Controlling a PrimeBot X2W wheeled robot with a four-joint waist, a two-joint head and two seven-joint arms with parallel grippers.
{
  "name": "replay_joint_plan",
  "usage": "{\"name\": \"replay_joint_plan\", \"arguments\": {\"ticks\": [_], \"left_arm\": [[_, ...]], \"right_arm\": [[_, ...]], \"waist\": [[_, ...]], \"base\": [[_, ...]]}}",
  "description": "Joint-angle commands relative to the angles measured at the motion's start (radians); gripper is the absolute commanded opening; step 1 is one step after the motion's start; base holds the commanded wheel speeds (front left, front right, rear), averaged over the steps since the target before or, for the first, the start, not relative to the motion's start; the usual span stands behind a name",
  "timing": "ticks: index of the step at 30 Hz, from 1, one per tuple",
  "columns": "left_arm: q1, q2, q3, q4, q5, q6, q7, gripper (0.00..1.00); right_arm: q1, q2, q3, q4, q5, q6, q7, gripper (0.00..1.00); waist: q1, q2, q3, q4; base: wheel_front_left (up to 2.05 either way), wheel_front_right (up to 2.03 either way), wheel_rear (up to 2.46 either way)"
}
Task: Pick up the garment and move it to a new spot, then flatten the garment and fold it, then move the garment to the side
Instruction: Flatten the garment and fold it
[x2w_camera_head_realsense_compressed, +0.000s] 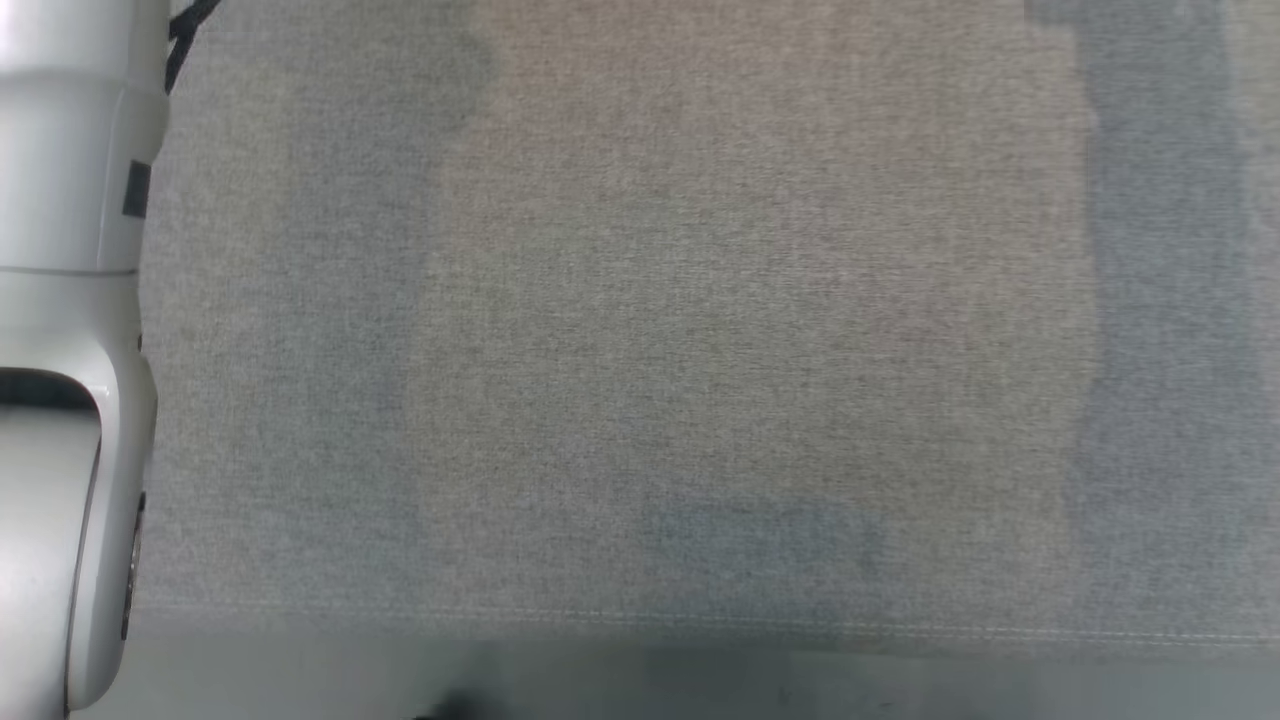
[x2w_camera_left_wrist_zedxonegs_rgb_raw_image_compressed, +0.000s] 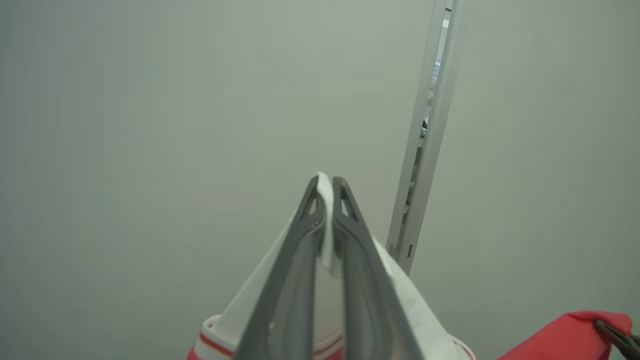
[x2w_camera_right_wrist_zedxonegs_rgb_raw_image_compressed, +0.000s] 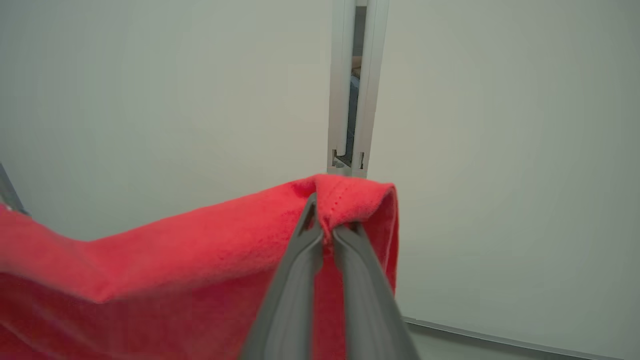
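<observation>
Red garment (x2w_camera_right_wrist_zedxonegs_rgb_raw_image_compressed: 175, 260) hangs before the wall rail (x2w_camera_right_wrist_zedxonegs_rgb_raw_image_compressed: 357, 75), left gripper (x2w_camera_left_wrist_zedxonegs_rgb_raw_image_compressed: 326, 184) fingers clamped tight on its white sleeve, right gripper (x2w_camera_right_wrist_zedxonegs_rgb_raw_image_compressed: 327, 220) on its red hem: mid-carry, next likely lowering it flat.

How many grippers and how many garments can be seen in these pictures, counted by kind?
Grippers: 2, the left gripper and the right gripper, each shut on cloth
Garments: 1, the garment, red with a white sleeve
Total: 3
</observation>
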Motion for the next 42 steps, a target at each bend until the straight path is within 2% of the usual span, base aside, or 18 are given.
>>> {"name": "replay_joint_plan", "arguments": {"ticks": [1, 7, 14, 18, 24, 29, 32, 37, 38, 42], "left_arm": [[0.011, 0.005, -0.005, 0.005, -0.003, -0.014, 0.007, 0.0], [0.067, 0.045, -0.044, 0.03, -0.006, -0.052, 0.089, 0.0], [0.169, 0.1, -0.086, 0.034, -0.004, -0.068, 0.186, 0.0], [0.245, 0.126, -0.109, 0.024, -0.014, -0.075, 0.244, 0.0], [0.387, 0.158, -0.125, -0.031, -0.041, -0.078, 0.294, 0.0], [0.565, 0.193, -0.152, -0.132, -0.062, -0.069, 0.355, 0.0], [0.671, 0.219, -0.161, -0.22, -0.078, -0.054, 0.392, 0.0], [0.885, 0.255, -0.165, -0.407, -0.124, 0.005, 0.446, 0.0], [0.885, 0.255, -0.165, -0.407, -0.124, 0.005, 0.446, 0.0], [1.048, 0.293, -0.165, -0.556, -0.15, 0.068, 0.475, 0.0]], "right_arm": [[0.013, -0.005, 0.016, 0.009, 0.013, 0.0, -0.008, 0.0], [0.043, -0.01, 0.126, 0.023, 0.101, 0.0, 0.031, 0.0], [0.112, -0.033, 0.26, -0.03, 0.227, 0.0, 0.09, 0.0], [0.156, -0.062, 0.302, -0.058, 0.292, 0.0, 0.114, 0.0], [0.26, -0.096, 0.337, -0.1, 0.38, 0.0, 0.138, 0.0], [0.407, -0.124, 0.391, -0.17, 0.455, 0.0, 0.196, 0.0], [0.48, -0.144, 0.407, -0.209, 0.485, 0.0, 0.219, 0.0], [0.607, -0.17, 0.404, -0.267, 0.538, 0.0, 0.268, 0.0], [0.607, -0.17, 0.404, -0.267, 0.538, 0.0, 0.268, 0.0], [0.706, -0.193, 0.387, -0.305, 0.554, 0.0, 0.325, 0.0]], "waist": [[-0.0002, 0.0, 0.034, 0.029], [-0.0002, 0.0, 0.031, 0.012], [-0.0002, 0.0, -0.006, -0.027], [-0.0002, 0.0, -0.043, -0.049], [-0.0002, 0.0, -0.119, -0.071], [-0.0002, 0.0, -0.21, -0.083], [-0.0002, 0.0, -0.257, -0.089], [-0.0002, 0.0, -0.317, -0.085], [-0.0002, 0.0, -0.317, -0.085], [-0.0002, 0.0, -0.353, -0.083]], "base": [[0.0, 0.0, 0.0], [0.0, 0.0, 0.0], [0.0, 0.0, 0.0], [0.0, 0.0, 0.0], [0.0, 0.0, 0.0], [0.0, 0.0, 0.0], [0.0, 0.0, 0.0], [0.0, 0.0, 0.0], [0.0, 0.0, 0.0], [0.0, 0.0, 0.0]]}}
